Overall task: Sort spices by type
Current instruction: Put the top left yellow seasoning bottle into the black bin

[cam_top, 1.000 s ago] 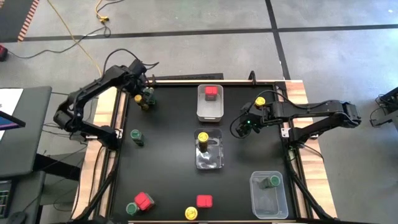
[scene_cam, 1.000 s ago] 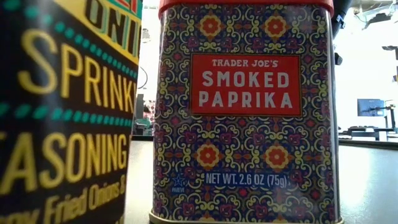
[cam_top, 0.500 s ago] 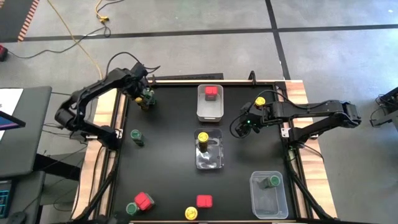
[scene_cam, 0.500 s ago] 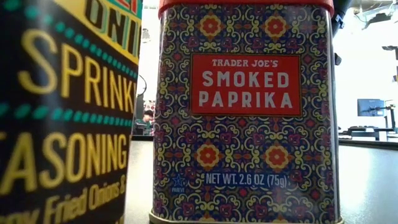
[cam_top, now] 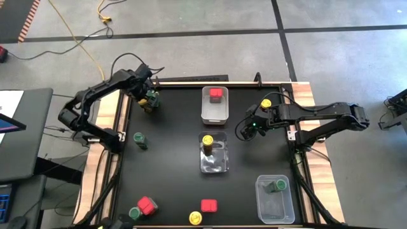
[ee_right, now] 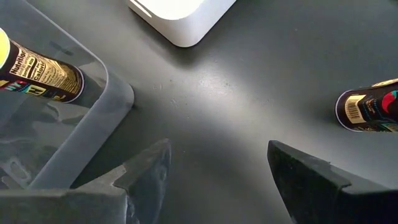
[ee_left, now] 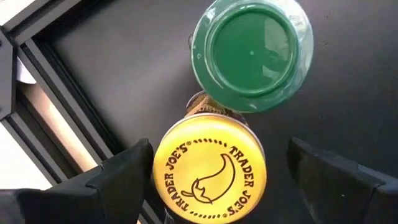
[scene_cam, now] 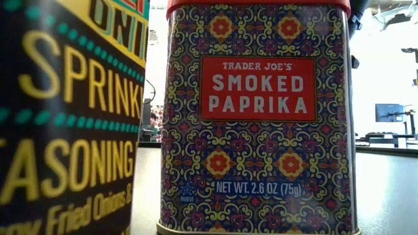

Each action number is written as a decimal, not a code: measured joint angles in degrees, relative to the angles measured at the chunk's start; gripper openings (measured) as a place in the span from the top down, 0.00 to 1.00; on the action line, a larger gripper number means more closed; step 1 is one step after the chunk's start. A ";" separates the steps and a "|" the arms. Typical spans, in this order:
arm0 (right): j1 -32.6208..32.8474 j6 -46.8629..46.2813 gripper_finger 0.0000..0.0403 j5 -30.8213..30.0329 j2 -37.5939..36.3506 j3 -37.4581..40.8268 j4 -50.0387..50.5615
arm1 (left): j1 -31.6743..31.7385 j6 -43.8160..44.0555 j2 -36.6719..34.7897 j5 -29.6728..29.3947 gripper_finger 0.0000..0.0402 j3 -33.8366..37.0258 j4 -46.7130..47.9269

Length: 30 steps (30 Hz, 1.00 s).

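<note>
My left gripper (cam_top: 148,98) hangs open at the table's far left, pointing down over a yellow-lidded jar (ee_left: 208,173); a green-lidded jar (ee_left: 252,56) stands against that jar. One finger (ee_left: 127,177) is at the yellow lid's edge, the other (ee_left: 329,177) stands apart from it. My right gripper (cam_top: 249,130) hangs open over bare table right of centre. Loose spices stand on the table: a green jar (cam_top: 138,140), a yellow jar (cam_top: 266,103), and at the near edge red tins (cam_top: 147,205) (cam_top: 208,205), a green jar (cam_top: 135,214) and a yellow jar (cam_top: 195,218). My left gripper comes at the yellow-lidded jar from above with a finger on each side of the lid's rim (ee_left: 160,163). Whether the closer finger touches the lid I cannot tell; the other finger is clear of it. The jar stands upright on the table.
A white bin (cam_top: 215,116) holds a red tin, a clear bin (cam_top: 215,164) a yellow jar, and another clear bin (cam_top: 275,207) a green jar. In the low view a paprika tin (scene_cam: 258,117) and a seasoning jar (scene_cam: 65,117) fill the picture.
My left gripper has come down over the yellow-lidded jar at the far left, and in the high view it now partly covers that lid.
</note>
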State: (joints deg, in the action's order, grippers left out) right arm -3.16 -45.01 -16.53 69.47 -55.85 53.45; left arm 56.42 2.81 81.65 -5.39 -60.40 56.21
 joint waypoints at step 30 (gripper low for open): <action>0.00 -0.09 0.26 -0.04 0.00 0.02 0.05 | -0.02 0.00 0.00 0.04 0.41 -0.02 1.40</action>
State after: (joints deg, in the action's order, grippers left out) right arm -3.16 -45.10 -16.58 69.47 -55.83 53.50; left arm 56.40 2.81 81.65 -5.34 -60.42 57.60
